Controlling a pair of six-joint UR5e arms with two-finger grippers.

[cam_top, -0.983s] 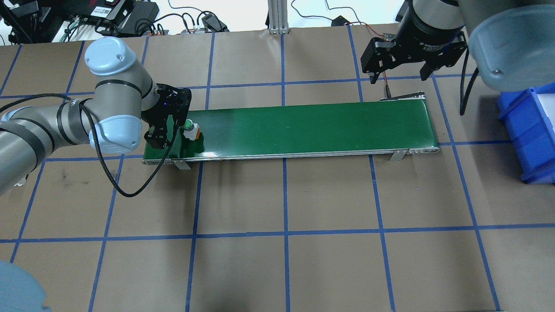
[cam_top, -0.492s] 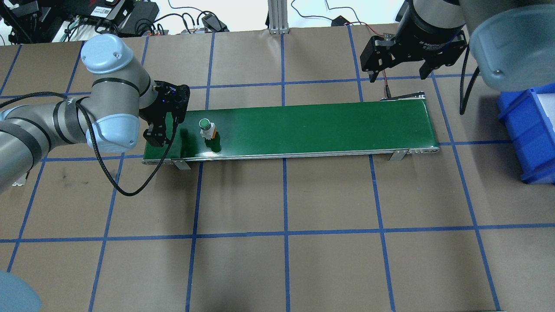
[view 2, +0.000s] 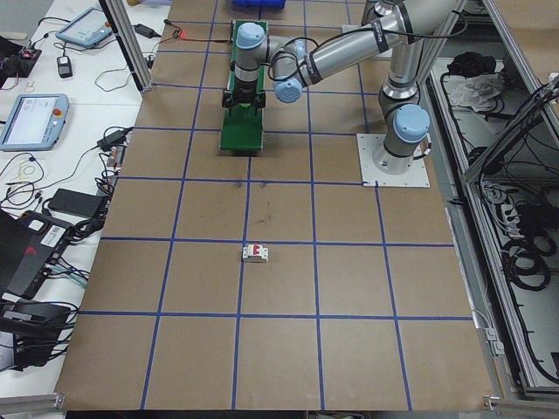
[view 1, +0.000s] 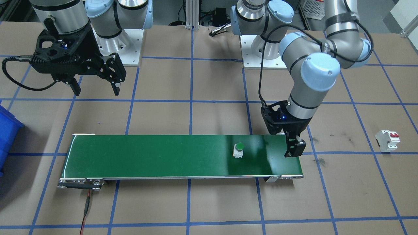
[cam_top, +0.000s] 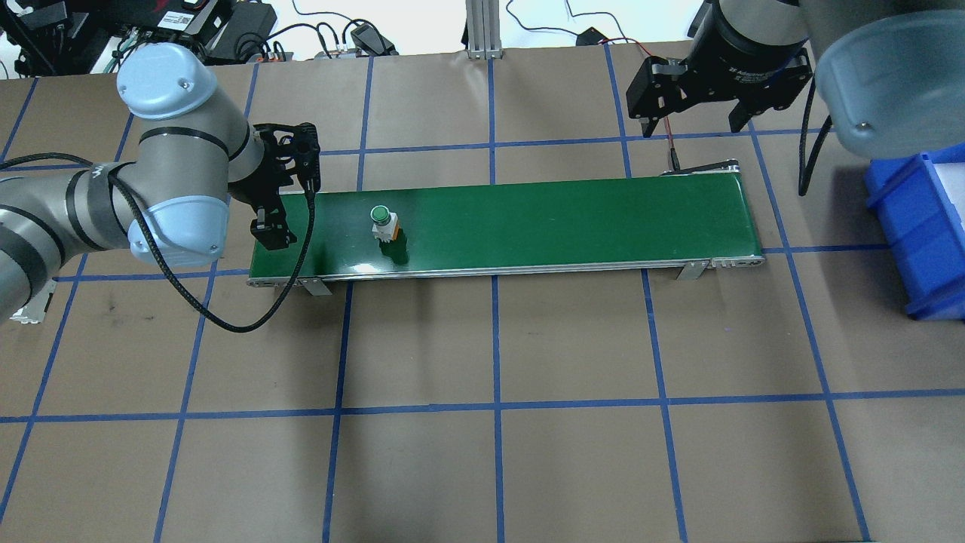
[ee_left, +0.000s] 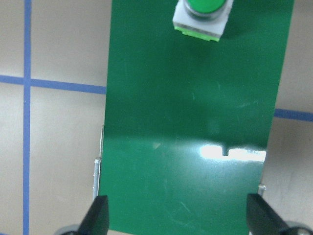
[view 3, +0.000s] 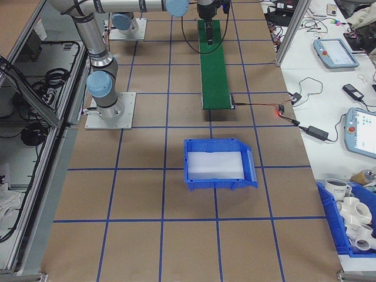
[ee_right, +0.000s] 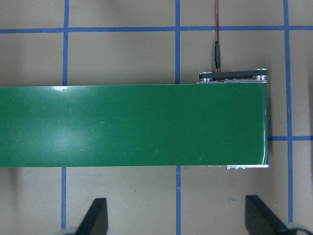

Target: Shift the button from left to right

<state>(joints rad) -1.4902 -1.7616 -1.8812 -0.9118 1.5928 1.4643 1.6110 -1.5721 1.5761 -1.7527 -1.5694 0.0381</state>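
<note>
Now the left hand (cam_top: pixel 283 185) hangs with fingers apart over the left end of the green belt (cam_top: pixel 528 222), pointing down. Beside it the button (cam_top: pixel 384 222) stands upright on the belt, free of the fingers. Beyond, the belt lies bare to its right end, where the right hand (cam_top: pixel 697 113) hovers, spread wide.
</note>
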